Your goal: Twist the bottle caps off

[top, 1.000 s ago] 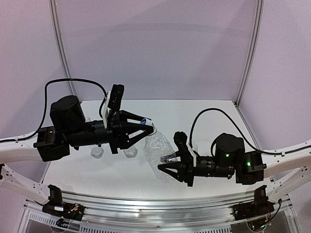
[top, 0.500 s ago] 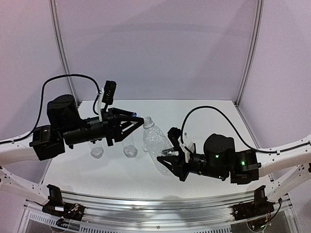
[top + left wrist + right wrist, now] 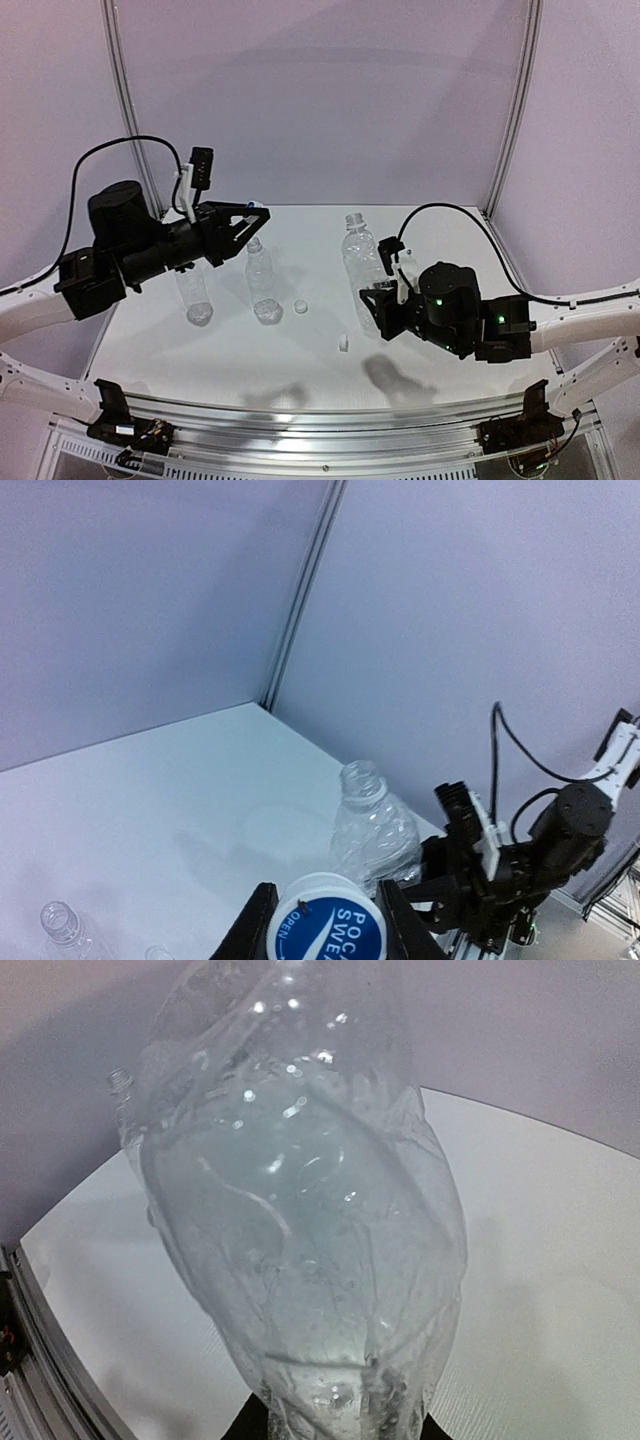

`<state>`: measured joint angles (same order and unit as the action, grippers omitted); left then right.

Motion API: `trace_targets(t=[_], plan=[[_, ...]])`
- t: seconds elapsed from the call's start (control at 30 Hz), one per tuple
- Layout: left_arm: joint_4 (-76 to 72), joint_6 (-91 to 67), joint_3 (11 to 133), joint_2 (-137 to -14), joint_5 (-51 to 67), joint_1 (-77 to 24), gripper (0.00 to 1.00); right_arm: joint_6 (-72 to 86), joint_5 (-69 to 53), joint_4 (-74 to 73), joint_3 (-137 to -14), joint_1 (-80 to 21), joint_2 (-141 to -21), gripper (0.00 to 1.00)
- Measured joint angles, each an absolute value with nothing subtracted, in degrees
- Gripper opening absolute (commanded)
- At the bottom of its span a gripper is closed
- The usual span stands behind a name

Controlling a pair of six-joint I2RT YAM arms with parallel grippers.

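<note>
My left gripper [image 3: 252,211] is raised over the table's left and shut on a white bottle cap with a blue printed top [image 3: 325,927], seen between its fingers [image 3: 250,930]. My right gripper [image 3: 377,303] is shut on the lower body of a clear crinkled bottle [image 3: 360,258] and holds it upright. That bottle's neck is open, as the left wrist view [image 3: 375,825] shows. The same bottle fills the right wrist view [image 3: 300,1230]. Two more clear bottles [image 3: 263,282] [image 3: 194,294] stand at the left. Two small loose caps [image 3: 300,306] [image 3: 343,343] lie on the table.
The white table [image 3: 440,230] is backed by pale walls with metal corner posts [image 3: 510,110]. A metal rail [image 3: 330,425] runs along the near edge. The right arm's body [image 3: 520,855] and its cable show beside the held bottle.
My left gripper has pulled up and left, away from the bottle, with the cap in it. My right gripper has carried the bottle right and turned it upright. The second bottle from the left is now uncovered.
</note>
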<state>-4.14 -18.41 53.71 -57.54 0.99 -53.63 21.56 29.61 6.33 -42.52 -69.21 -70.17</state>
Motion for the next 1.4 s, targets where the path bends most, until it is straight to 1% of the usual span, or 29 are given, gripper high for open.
trace_targets(t=[0.17,0.37,0.6,0.7,0.77,0.93,0.97,1.0,1.13,1.3,1.4], plan=[[-3.3,-20.2,59.4,-71.5,0.9,-50.9,0.29,26.0,33.3,4.0,-41.2,-66.5,-66.7,0.29],[2.6,-21.9,70.0,-89.8,1.3,-50.2,0.30,29.1,37.1,2.3,-39.9,-65.3,-64.4,0.29],[6.7,-23.7,76.1,-100.9,1.0,-49.8,0.31,30.3,39.4,1.3,-38.6,-65.2,-61.8,0.29],[7.6,-24.4,78.4,-104.8,1.2,-49.8,0.35,30.5,39.8,1.1,-38.3,-65.2,-60.3,0.29],[8.1,-24.9,79.0,-106.8,1.5,-49.8,0.42,30.6,39.9,1.1,-38.1,-65.2,-59.6,0.29],[9.2,-25.4,79.1,-108.3,2.3,-49.8,0.68,30.5,39.8,1.2,-37.8,-65.2,-59.4,0.29],[9.0,-25.6,79.1,-108.2,2.4,-49.8,0.75,30.5,39.7,1.2,-37.7,-65.2,-59.4,0.29],[8.5,-25.5,78.9,-107.9,2.6,-49.8,0.78,30.3,39.6,1.3,-37.6,-65.2,-59.4,0.29],[6.9,-24.6,76.7,-105.5,3.3,-49.9,0.85,29.7,38.6,2.3,-37.4,-65.2,-59.4,0.29],[5.0,-22.6,71.2,-98.0,3.7,-50.1,0.85,28.3,35.2,5.6,-36.2,-65.1,-59.4,0.29],[2.9,-21.0,65.6,-89.4,3.9,-50.3,0.85,26.7,31.0,8.3,-35.0,-65.1,-59.4,0.30]])
